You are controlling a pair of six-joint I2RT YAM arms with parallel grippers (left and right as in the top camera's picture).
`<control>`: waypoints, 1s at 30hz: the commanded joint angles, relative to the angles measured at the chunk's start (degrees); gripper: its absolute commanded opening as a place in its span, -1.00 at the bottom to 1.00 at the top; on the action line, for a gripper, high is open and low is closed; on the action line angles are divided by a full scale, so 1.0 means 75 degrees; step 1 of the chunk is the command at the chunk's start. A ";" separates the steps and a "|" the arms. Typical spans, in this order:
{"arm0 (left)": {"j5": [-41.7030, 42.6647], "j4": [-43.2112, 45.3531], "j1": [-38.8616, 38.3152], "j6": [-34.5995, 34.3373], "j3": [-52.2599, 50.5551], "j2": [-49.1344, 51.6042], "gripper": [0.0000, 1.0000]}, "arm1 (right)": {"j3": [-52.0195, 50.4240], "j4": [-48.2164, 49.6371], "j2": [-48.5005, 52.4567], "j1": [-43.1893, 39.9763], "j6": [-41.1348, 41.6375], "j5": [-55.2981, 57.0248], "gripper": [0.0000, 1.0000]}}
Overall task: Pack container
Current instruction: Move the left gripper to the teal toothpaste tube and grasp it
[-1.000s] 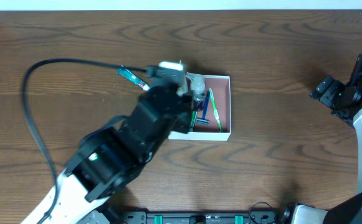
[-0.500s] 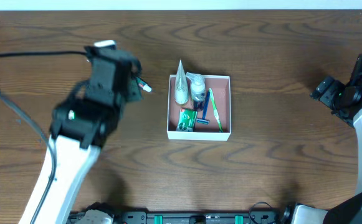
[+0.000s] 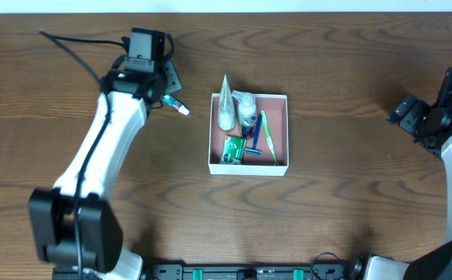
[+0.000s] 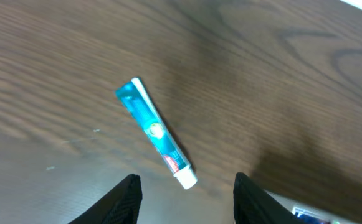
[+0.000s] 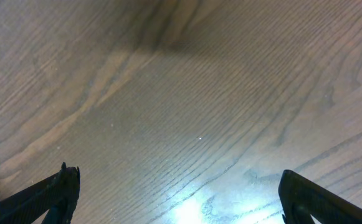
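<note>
Surface: dark brown wood-grain worktop [image 3: 350,194], matte. A bright glare patch shows low in the right wrist view.
Room: we see only a thin pale strip [image 3: 226,5] beyond the worktop's far edge.
Container: square, shallow, open-top box w/ thin white walls & reddish-brown inside [image 3: 281,115]. It sits flat near the worktop's middle, well apart from both arms.
Inside it: white cone-shaped tube [image 3: 226,105] & small clear plastic bottle [image 3: 246,109] at the far-left corner. Green rectangular packet [image 3: 233,149] at the near-left corner. Blue stick-like item [image 3: 255,146] & slim green toothbrush [image 3: 269,140] lie lengthwise beside it.
Loose item: flat teal toothpaste tube w/ white cap [image 4: 154,130] lies on the worktop left of the container, not touching it, cap end toward the container.
Writing: red & white print on the tube near its cap, white print on the packet. Both are too small for us to read.
Left gripper [image 4: 187,200]: black fingers [image 4: 128,198] partly apart, gripping nothing. It hangs over the tube's cap end.
Right gripper [image 5: 182,198]: fingers [image 5: 61,190] spread wide & empty, over bare wood by the worktop's right edge.
Cable: thin black cable [image 3: 70,47] loops off the left arm toward the far-left corner.
</note>
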 commanded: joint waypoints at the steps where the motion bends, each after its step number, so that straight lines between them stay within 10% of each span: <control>1: 0.0085 0.0353 0.0029 -0.0560 0.0119 0.0525 -0.03 | 0.0093 -0.0009 -0.0047 -0.0058 -0.0017 0.0032 0.99; 30: -0.0227 0.0784 0.0035 -0.2261 0.0119 0.2655 -0.03 | 0.0093 -0.0009 -0.0047 -0.0058 -0.0017 0.0032 0.98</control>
